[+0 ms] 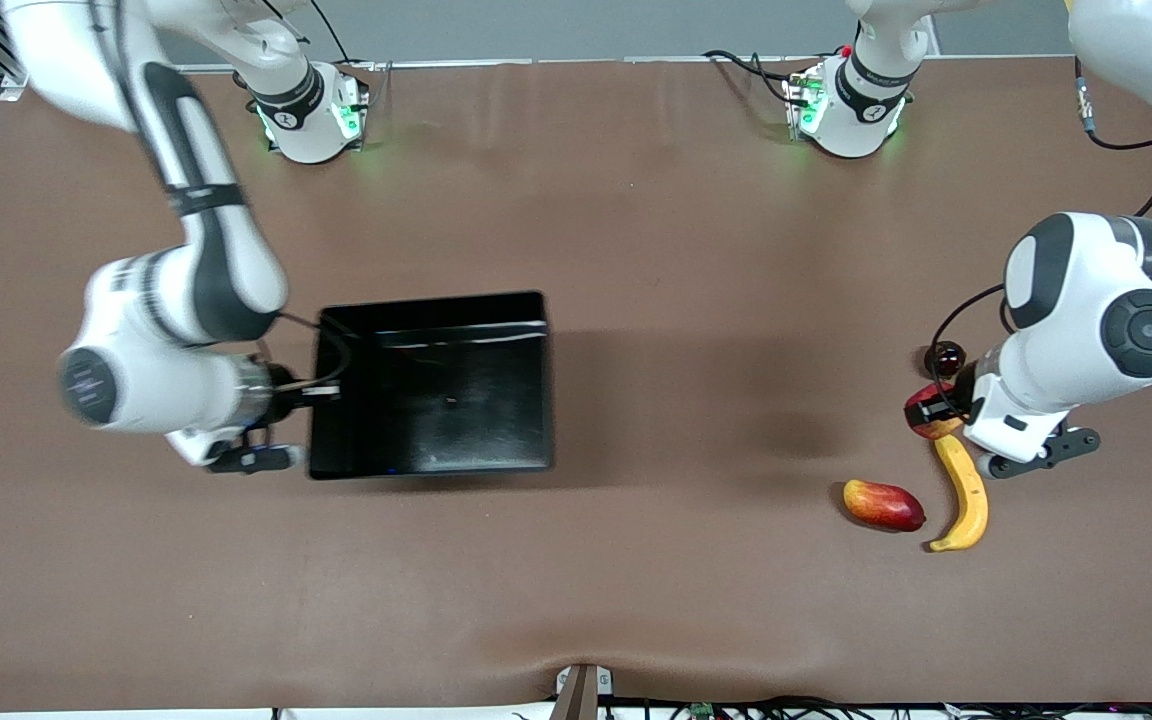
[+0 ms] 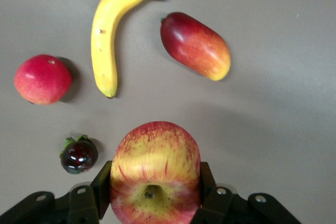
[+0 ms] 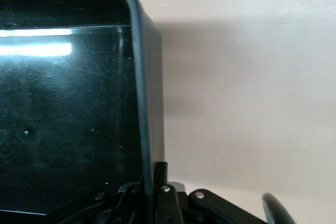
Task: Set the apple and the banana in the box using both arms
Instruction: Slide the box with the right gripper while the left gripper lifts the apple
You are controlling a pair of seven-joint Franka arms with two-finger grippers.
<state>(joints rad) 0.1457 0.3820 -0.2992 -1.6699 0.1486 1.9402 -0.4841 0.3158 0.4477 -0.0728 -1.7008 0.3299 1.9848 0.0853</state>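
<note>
banana [image 1: 964, 495] lies on the bench [image 1: 696, 250] toward the left arm's end, a mango-like fruit [image 1: 883, 505] beside it. just farther from the front camera, the left gripper [image 2: 155, 192] has its jaws pinching the apple [image 2: 155, 174]. right gripper [image 3: 152, 192], jaws pressed together on the box [image 1: 433, 383] wall, at the right arm's end.

The box [image 1: 496, 310] is looking like glossy black plastic, catching strip-light glare. The table [image 1: 636, 250] is showing a matt brown covering. The apple [image 2: 155, 174], banana [image 2: 107, 35] and mango-like fruit [image 2: 195, 45] are gleaming smooth, waxy.
</note>
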